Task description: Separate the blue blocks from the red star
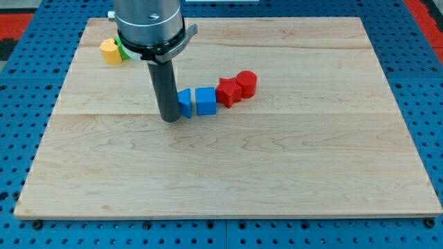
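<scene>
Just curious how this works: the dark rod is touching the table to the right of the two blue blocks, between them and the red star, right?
Not quite. The camera view shows my tip at the view's left of the two blue blocks, beside the left blue block, not between the blue cube and the red star. The blocks do lie in a row on the wooden table.

wooden board (291, 180), blue blocks (205, 101), red star (228, 91)

Single view: raised position at the bench's (228, 180) 6 o'clock edge, facing 12 o'clock, angled downward, whole board framed.
</scene>
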